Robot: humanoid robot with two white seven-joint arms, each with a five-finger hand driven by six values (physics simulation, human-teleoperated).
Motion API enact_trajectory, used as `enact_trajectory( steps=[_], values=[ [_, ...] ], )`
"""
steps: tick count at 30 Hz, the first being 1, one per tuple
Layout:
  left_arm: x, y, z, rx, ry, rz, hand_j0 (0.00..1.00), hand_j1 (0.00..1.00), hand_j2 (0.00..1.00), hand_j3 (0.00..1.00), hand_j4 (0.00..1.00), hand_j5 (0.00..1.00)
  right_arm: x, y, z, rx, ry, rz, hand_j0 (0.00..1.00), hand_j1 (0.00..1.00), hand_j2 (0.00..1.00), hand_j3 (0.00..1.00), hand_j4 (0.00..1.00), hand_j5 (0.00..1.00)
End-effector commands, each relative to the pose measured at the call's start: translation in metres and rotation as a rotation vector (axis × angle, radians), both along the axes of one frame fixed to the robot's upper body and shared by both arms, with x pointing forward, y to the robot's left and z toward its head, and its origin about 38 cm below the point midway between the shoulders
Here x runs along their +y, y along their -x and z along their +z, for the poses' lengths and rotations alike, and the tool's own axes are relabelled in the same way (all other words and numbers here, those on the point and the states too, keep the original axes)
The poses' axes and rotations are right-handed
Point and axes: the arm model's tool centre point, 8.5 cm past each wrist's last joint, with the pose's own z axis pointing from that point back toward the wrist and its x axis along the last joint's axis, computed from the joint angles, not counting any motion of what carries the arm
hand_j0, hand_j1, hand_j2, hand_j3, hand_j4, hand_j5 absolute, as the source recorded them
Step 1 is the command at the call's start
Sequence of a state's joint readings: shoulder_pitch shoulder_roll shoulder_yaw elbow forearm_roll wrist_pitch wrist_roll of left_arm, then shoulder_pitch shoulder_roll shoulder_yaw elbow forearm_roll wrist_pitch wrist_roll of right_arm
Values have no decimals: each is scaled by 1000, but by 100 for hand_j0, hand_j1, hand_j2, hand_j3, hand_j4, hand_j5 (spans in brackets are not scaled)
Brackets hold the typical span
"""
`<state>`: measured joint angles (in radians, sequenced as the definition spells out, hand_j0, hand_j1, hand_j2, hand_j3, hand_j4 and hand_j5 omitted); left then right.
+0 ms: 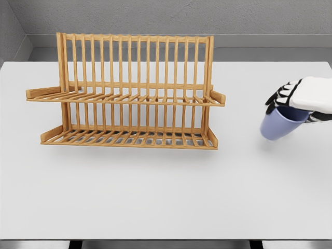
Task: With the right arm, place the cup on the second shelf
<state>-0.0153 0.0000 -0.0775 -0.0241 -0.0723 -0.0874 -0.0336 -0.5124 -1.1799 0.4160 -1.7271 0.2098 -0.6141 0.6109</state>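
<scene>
Black-tipped fingers (277, 98) of the right hand (301, 98) are seen curled down over the rim of the cup (277, 126), so the cup is judged to be clamped in that hand. The cup, pale lavender-blue, is held at the three o'clock side of the head view, tilted, its base pointed toward seven o'clock and its mouth partly in view beneath the hand. Whether its base touches the white table (155, 197) or is lifted just clear cannot be told.

From the fingers, the wooden dish rack (127, 96) lies toward nine o'clock, well apart from the cup. Its long axis runs from nine to three o'clock across the table. The end nearest the cup is the rack's three o'clock end, so the right hand is the nearer one; no left arm is shown.

By count, one cup, one rack and one hand are visible. Two slatted shelves are carried by the rack: an upper shelf (93, 97) and a lower shelf (104, 138). Nothing is seen on either shelf. The placing step is judged not yet done; a carry toward nine o'clock is called for.
</scene>
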Motion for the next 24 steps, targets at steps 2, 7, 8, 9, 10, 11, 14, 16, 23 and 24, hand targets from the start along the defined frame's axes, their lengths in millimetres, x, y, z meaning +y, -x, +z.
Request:
enact_trajectory(
  steps=[2,7,8,9,10,11,14,16,23,24],
  values=[
    [0,0,0,0,0,-1,100,100,100,100,100,100,0,-2,9,-20,-9,-2,64,64,64,64,64,64],
    [0,1,0,1,0,1,100,100,100,100,100,100,9,-7,23,-70,-28,17,64,64,64,64,64,64],
    [0,0,0,0,0,-1,100,100,100,100,100,100,10,-8,26,-79,-31,19,64,64,64,64,64,64],
    [0,1,0,1,0,0,100,100,100,100,100,100,11,-9,29,-88,-35,23,64,64,64,64,64,64],
    [0,0,0,0,0,-1,100,100,100,100,100,100,12,-9,32,-97,-36,24,64,64,64,64,64,64],
    [0,1,0,3,0,0,100,100,100,100,100,100,12,-10,36,-108,-36,26,64,64,64,64,64,64],
    [0,0,0,1,0,0,100,100,100,100,100,100,13,-11,42,-123,-36,27,64,64,64,64,64,64],
    [0,0,0,0,0,-1,100,100,100,100,100,100,17,-12,43,-129,-47,38,64,64,64,64,64,64],
    [0,1,0,1,0,0,100,100,100,100,100,100,20,-14,56,-166,-67,45,64,64,64,64,64,64],
    [0,0,0,0,0,-1,100,100,100,100,100,100,22,-14,56,-170,-76,50,64,64,64,64,64,64]
  ],
)
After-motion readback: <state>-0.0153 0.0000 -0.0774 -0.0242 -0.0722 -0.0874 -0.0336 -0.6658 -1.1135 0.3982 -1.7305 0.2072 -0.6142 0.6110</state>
